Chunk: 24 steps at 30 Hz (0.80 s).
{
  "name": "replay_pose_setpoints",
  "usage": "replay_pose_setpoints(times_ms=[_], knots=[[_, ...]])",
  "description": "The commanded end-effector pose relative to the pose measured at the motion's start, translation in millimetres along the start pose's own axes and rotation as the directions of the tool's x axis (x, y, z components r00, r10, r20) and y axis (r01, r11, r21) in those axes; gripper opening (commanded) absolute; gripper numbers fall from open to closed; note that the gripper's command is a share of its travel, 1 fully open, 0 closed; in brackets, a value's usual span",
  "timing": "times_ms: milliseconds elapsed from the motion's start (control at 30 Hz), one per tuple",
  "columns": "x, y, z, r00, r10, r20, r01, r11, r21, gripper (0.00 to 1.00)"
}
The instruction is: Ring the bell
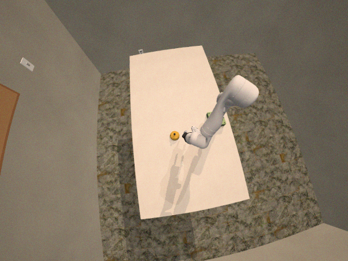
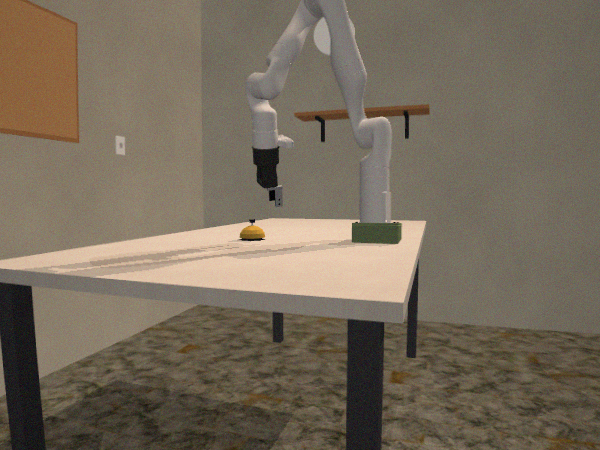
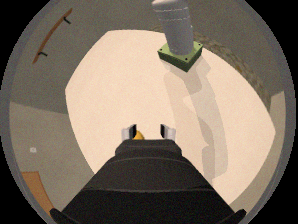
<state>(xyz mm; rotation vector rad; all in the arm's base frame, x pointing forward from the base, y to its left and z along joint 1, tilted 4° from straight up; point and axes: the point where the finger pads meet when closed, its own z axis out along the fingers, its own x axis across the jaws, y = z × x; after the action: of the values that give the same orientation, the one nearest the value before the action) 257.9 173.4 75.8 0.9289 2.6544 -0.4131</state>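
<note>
A small yellow dome bell (image 1: 174, 135) (image 2: 252, 232) with a dark button on top stands on the cream table (image 1: 162, 87) (image 2: 300, 270). In the wrist view only a sliver of the bell (image 3: 139, 135) shows between the fingers. My gripper (image 1: 184, 135) (image 2: 276, 197) (image 3: 148, 129) is open and empty. It points down and hangs well above the table, a little to the side of the bell and clear of it.
The arm's green base (image 1: 223, 122) (image 2: 376, 232) (image 3: 180, 55) sits at the table's edge. A wooden shelf (image 2: 362, 113) hangs on the back wall. Patterned carpet (image 1: 261, 162) surrounds the table.
</note>
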Motion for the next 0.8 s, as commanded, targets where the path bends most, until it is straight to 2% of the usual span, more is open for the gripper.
replay_pose_setpoints(times_ms=[0,233,267,533,567,767], knots=[[-5.4,2.6,0.9,0.999,0.028,-0.022,-0.028,1.0,0.002,1.0],[-5.4,2.6,0.9,0.999,0.028,-0.022,-0.028,1.0,0.002,1.0],[-9.5,5.2,1.9,0.997,0.056,-0.049,-0.055,0.998,0.006,1.0],[-9.5,5.2,1.9,0.997,0.056,-0.049,-0.055,0.998,0.006,1.0],[-13.8,7.9,2.7,0.994,0.082,-0.075,-0.082,0.997,0.009,1.0],[-13.8,7.9,2.7,0.994,0.082,-0.075,-0.082,0.997,0.009,1.0]])
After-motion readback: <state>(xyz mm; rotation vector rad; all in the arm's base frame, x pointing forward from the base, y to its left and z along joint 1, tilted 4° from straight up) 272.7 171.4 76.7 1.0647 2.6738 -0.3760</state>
